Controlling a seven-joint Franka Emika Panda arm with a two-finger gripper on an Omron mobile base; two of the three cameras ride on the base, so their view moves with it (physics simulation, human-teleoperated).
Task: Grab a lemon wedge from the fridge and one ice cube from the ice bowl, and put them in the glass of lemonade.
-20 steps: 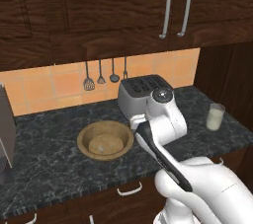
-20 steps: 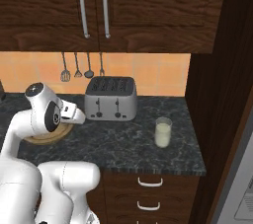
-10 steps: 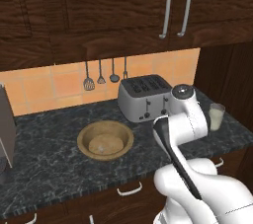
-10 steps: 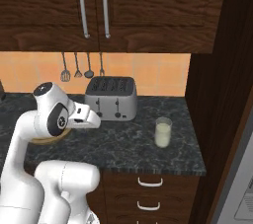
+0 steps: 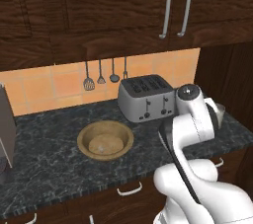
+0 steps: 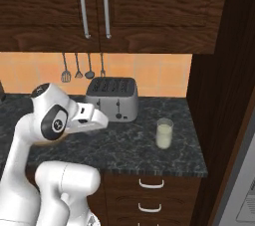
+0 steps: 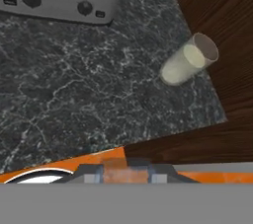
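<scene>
The glass of lemonade [image 6: 164, 133] stands near the right end of the dark stone counter [image 6: 124, 145]. It lies at the upper right of the hand view [image 7: 190, 62], and the arm half hides it in the left base view [image 5: 219, 111]. My gripper [image 7: 123, 171] hangs above the counter to the left of the glass, shut on a small whitish translucent ice cube [image 7: 123, 168]. The tan ice bowl [image 5: 105, 140] sits left of the arm. A grey strip of the fridge [image 6: 244, 190] shows at the far right. The lemon wedge is out of view.
A silver toaster [image 5: 146, 97] stands against the wall behind the arm's path. Utensils [image 5: 101, 75] hang on the orange tiles. A dark wooden panel [image 6: 224, 95] rises just right of the glass. A grey appliance [image 5: 5, 129] stands at the counter's left end.
The arm has swung to the right, away from above the ice bowl and toward the glass. The gripper has stayed shut.
</scene>
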